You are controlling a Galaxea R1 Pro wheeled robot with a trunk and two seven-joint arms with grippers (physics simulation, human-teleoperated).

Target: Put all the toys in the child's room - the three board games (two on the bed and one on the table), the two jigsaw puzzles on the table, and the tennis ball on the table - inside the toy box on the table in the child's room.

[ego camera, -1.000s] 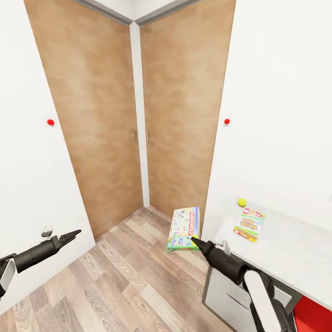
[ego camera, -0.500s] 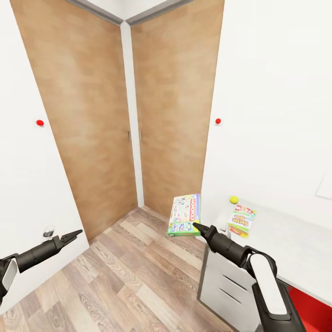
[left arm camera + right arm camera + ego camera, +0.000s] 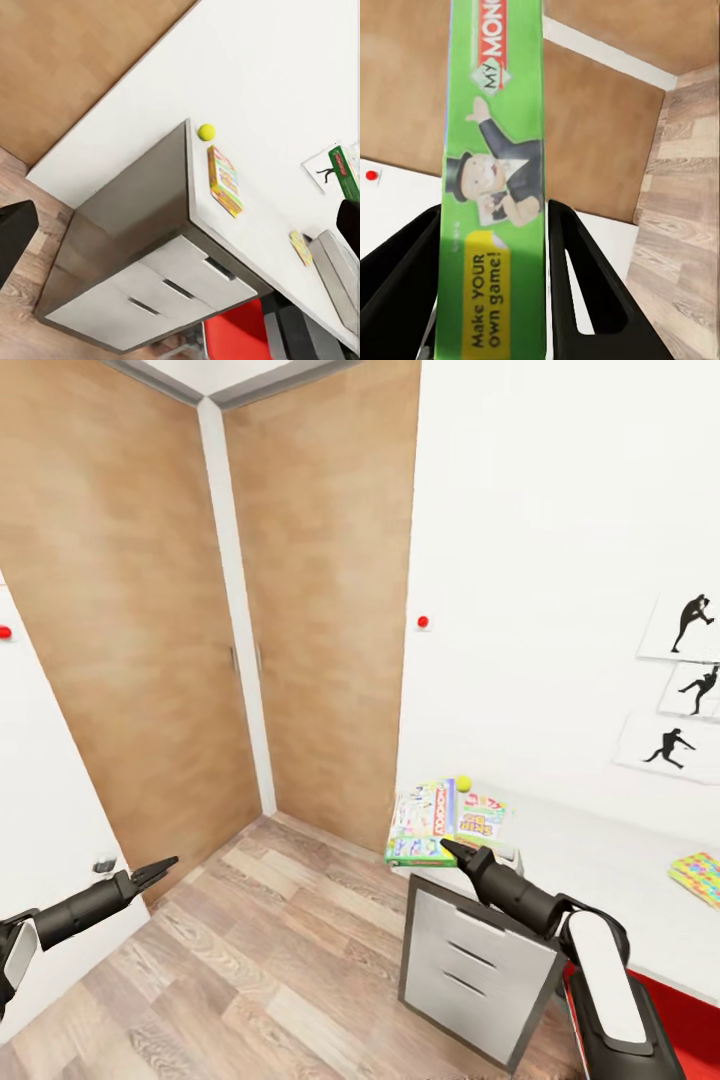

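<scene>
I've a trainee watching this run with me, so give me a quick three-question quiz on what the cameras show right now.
1. True or false: the right gripper holds a green board game.
2. What small round thing lies on the table beside the SKIP BO box?
3. The left gripper is: A) carrying a puzzle, B) empty, C) on a drawer handle.

Key: 1 true; 2 the tennis ball; 3 B.

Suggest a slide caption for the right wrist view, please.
Right gripper clamps a green Monopoly board-game box edge-on before brown wooden doors.
</scene>
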